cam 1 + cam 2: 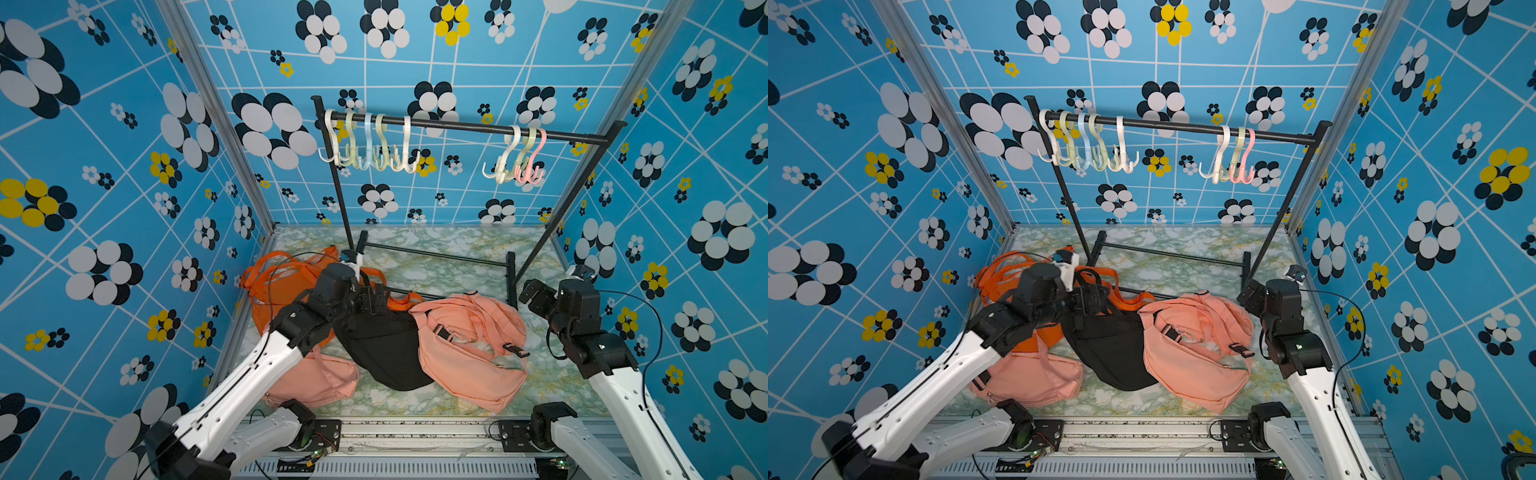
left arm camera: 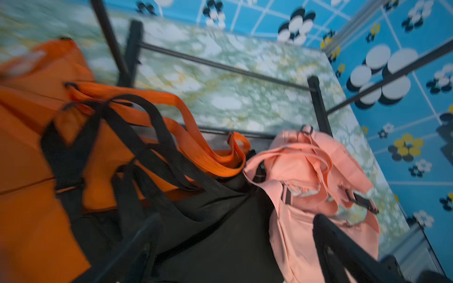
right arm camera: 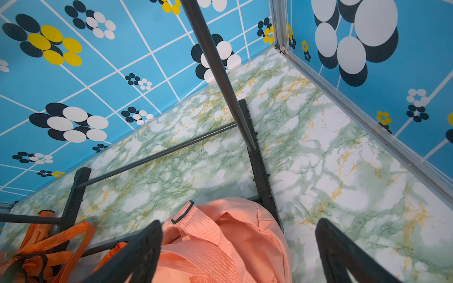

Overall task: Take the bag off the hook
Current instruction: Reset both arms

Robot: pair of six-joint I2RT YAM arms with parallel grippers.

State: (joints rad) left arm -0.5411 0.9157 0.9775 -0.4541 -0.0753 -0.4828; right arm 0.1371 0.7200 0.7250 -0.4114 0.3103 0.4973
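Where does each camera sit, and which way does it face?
Top views: high in front, looking down at the black metal rack on the marble-patterned tabletop; white left arm and right arm show.
Left wrist: above the black fabric bag, facing the rack's base; the open left end effector shows.
Right wrist: above the tabletop, facing the rack's base; the open right end effector shows.
Shared: both wrist views show the buckled peach fabric bag.

2 white arms (image 1: 249,374), black joints (image 1: 602,353)
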